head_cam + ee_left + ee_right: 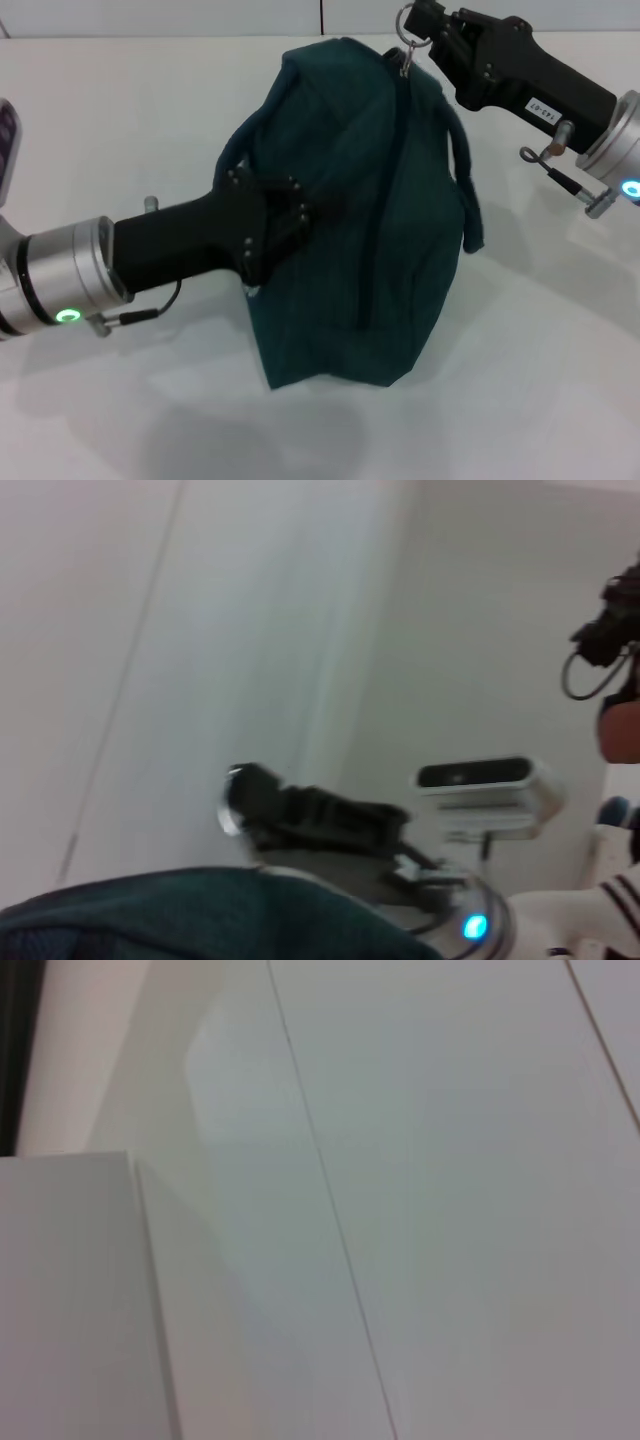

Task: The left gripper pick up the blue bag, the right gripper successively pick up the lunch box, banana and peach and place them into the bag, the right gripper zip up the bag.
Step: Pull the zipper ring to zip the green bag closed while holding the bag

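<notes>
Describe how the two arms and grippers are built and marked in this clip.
Both match: the left gripper and the right gripper are black, angular, two-fingered claws with visible screw heads. Each sits on a silver cylindrical wrist carrying a small glowing ring light, green on the left, blue-green on the right. Thin black cables with metal fittings hang beside each wrist. The right gripper's body bears a small white label with dark characters.

A plain white table under even light, with pale panelled walls behind it.
</notes>
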Controlling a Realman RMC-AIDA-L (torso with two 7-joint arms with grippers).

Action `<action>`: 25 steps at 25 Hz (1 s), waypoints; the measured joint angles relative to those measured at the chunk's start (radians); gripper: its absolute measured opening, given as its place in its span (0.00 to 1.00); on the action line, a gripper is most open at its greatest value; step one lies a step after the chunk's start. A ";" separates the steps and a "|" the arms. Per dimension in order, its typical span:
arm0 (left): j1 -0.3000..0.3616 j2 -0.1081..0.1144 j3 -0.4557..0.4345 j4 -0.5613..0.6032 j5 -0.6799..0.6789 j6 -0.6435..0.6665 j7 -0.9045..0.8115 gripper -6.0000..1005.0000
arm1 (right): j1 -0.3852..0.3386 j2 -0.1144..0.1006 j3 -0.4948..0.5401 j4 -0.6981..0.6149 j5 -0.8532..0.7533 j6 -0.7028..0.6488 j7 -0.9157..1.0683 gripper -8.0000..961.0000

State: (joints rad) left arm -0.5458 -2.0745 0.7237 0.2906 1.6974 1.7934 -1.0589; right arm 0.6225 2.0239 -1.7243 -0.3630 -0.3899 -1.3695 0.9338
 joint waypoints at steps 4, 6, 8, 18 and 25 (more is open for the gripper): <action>0.005 0.005 0.026 0.001 0.006 0.037 -0.001 0.07 | 0.002 0.001 0.000 0.000 0.001 0.029 0.001 0.12; 0.008 0.005 0.032 0.001 0.012 0.052 -0.001 0.07 | 0.004 0.002 0.000 0.001 0.001 0.054 0.002 0.12; 0.010 0.005 0.035 0.001 0.018 0.063 -0.001 0.07 | 0.005 0.003 -0.002 0.001 0.001 0.064 0.002 0.12; 0.034 0.017 0.034 0.002 0.018 0.132 0.016 0.08 | -0.009 0.003 0.003 0.000 0.004 0.084 -0.007 0.12; 0.069 0.013 -0.044 0.002 0.010 0.082 0.010 0.08 | -0.068 -0.002 0.042 -0.001 0.012 0.002 -0.008 0.12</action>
State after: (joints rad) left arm -0.4768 -2.0610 0.6801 0.2930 1.7076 1.8749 -1.0491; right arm 0.5542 2.0220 -1.6820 -0.3638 -0.3777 -1.3679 0.9255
